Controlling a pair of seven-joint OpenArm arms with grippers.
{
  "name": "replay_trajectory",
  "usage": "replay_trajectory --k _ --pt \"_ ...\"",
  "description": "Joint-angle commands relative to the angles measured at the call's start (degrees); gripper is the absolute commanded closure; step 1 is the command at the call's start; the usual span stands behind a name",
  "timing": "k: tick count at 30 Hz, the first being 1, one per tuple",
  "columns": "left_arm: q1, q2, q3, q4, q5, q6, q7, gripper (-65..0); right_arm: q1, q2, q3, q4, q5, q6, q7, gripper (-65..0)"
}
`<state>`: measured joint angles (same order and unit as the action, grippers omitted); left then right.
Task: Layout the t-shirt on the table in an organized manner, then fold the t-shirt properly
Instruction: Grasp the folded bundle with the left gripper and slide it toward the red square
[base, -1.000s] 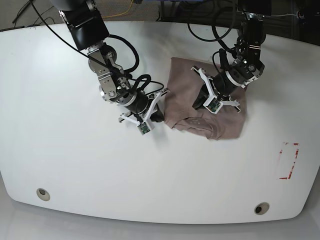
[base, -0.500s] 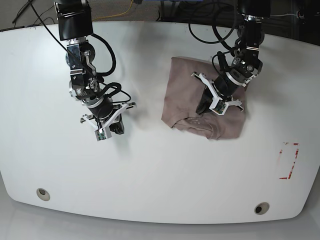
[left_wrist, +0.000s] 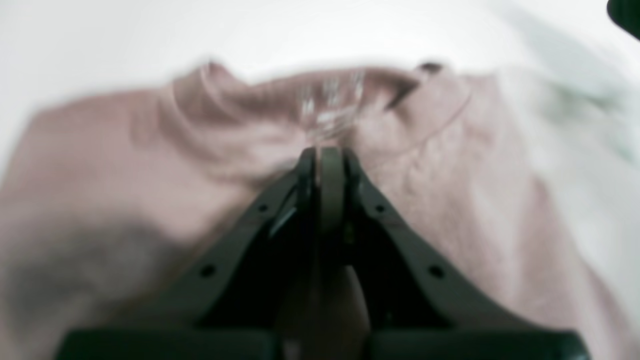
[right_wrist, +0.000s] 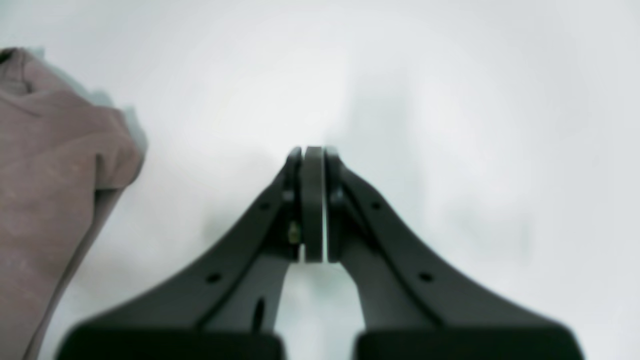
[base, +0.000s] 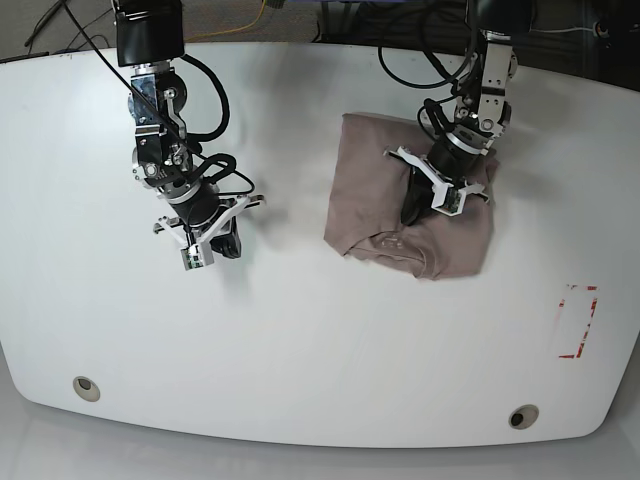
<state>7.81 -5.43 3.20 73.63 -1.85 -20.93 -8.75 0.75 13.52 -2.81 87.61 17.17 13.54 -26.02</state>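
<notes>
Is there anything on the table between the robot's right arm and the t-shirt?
Nothing visible. Only bare white table lies between the right gripper, jaws shut and holding nothing, and the folded t-shirt. The left gripper is already over the shirt, not in that gap.

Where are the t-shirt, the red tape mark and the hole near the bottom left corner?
t-shirt (base: 365, 195), base view, flat folded left part.
red tape mark (base: 579, 321), base view, its middle.
hole (base: 86, 386), base view, its centre.
</notes>
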Motion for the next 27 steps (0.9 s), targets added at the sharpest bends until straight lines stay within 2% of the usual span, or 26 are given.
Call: replay_trajectory --k 1,6,14,27 --pt "-0.6 -0.2 -0.1 -2.6 -0.6 0.7 -1.7 0.0 0.3 0.5 0.3 1.2 0.5 0.0 1.4 0.0" --pt "-1.0 -0.2 -0.1 -6.9 -0.6 0.9 -4.5 0.0 0.1 0.5 0.3 1.2 0.5 0.0 1.4 0.0" --pt "-0.4 -0.6 -0.4 -7.2 -0.7 1.3 -4.7 0.0 0.1 0.5 0.3 1.2 0.5 0.0 1.4 0.0" --pt "2.1 -5.6 -5.7 -7.1 -0.9 1.1 -4.7 0.0 0.2 0.1 0.3 1.2 0.5 0.1 1.4 0.0"
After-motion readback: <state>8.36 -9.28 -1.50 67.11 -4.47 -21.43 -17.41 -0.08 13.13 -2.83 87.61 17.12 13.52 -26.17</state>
